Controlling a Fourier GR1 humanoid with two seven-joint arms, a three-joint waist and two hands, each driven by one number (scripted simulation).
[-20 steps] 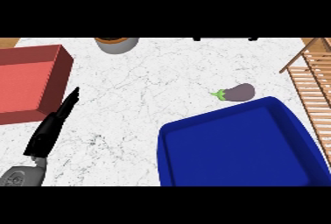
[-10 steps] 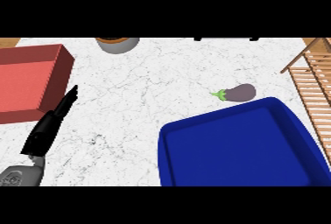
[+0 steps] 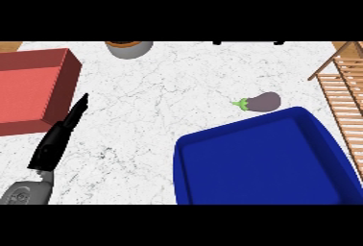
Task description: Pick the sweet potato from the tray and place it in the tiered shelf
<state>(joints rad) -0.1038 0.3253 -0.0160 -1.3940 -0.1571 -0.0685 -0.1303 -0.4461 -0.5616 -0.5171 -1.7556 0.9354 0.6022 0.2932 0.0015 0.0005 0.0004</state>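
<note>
A red box (image 3: pixel 32 89) sits far left on the marble counter (image 3: pixel 170 91); a grey pot (image 3: pixel 129 48) stands at the far edge; an eggplant (image 3: pixel 262 101) lies right of centre.

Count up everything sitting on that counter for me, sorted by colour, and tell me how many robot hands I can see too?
Red: 1, the red bin
Blue: 1, the blue tray
Purple: 1, the eggplant
Grey: 1, the grey pot
Wooden: 1, the tiered shelf
Black: 1, the left hand
Total: 6
</note>
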